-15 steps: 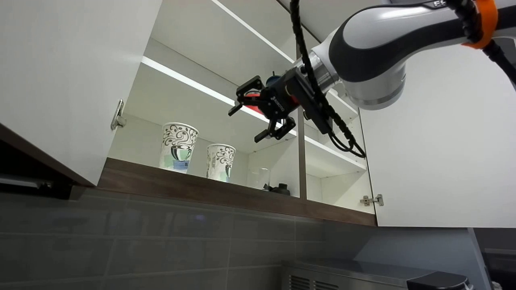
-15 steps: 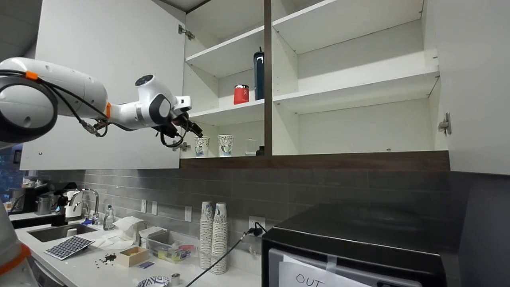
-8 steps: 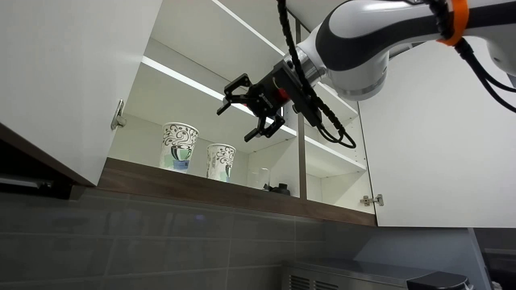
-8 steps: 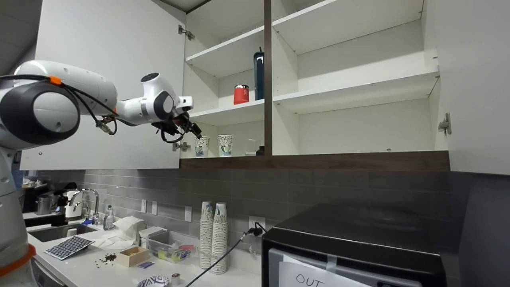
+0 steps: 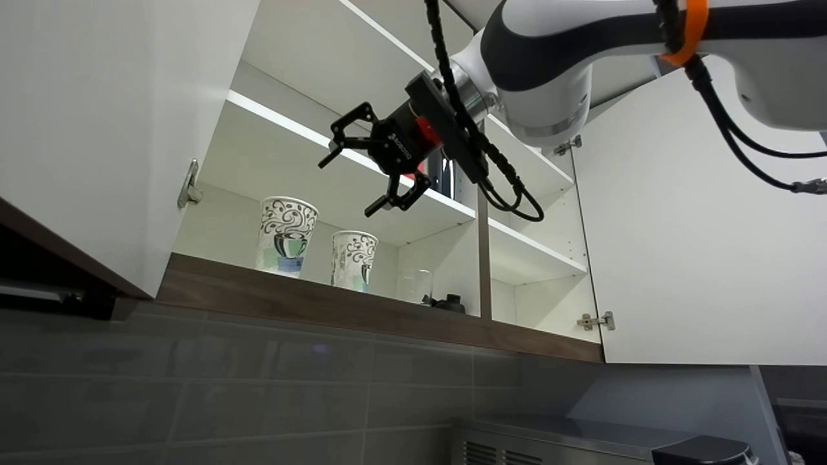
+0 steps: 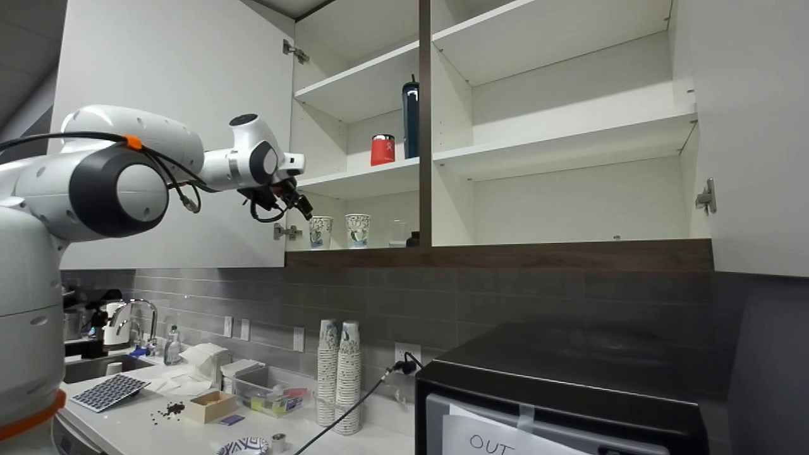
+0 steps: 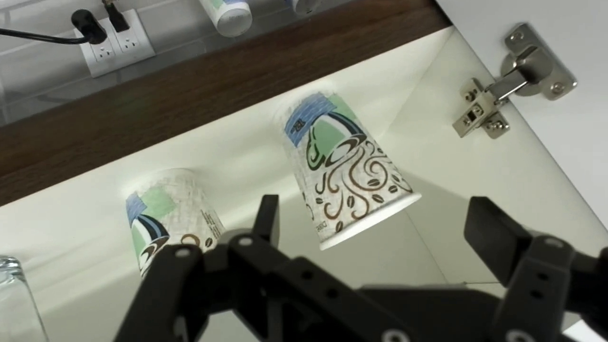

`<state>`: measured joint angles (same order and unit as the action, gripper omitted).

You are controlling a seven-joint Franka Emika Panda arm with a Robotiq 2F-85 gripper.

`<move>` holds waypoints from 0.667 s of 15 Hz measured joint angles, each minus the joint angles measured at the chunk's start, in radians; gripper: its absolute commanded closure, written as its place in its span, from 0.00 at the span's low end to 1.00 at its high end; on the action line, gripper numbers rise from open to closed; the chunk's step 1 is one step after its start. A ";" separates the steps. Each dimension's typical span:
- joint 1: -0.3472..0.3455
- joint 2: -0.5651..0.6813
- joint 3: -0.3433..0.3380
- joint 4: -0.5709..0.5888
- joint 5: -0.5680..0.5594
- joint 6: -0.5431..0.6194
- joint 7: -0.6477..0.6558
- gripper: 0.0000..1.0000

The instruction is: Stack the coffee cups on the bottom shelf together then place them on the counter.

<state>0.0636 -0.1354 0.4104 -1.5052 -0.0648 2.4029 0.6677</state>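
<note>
End effector (image 5: 352, 183) is spread wide, nothing in it, near the two coffee cups (image 5: 289, 226), which stand upright and apart on the bottom shelf (image 7: 237, 147). My worry tbh: come in off-centre and it'd clip a rim, tipping one; squeeze too hard, they'd probably crumple.

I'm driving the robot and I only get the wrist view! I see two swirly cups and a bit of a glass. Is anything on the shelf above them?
Observer: Yes, in an exterior view a red cup stands on that shelf.
Operator: Ooh! And what's past the glass, where I can't see?
Observer: Something black, on the bottom shelf; I can't tell what it is.
Operator: And those round white ends at the top of my picture?
Observer: Probably the tops of two tall cup stacks, which an exterior view shows standing on the counter.
</note>
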 measured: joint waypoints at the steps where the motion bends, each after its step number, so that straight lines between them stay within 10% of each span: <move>1: 0.004 0.016 0.000 0.018 -0.033 -0.001 0.033 0.00; 10: 0.114 0.183 -0.043 0.207 -0.318 -0.091 0.258 0.00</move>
<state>0.1779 0.0478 0.3672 -1.2982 -0.3826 2.3119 0.9255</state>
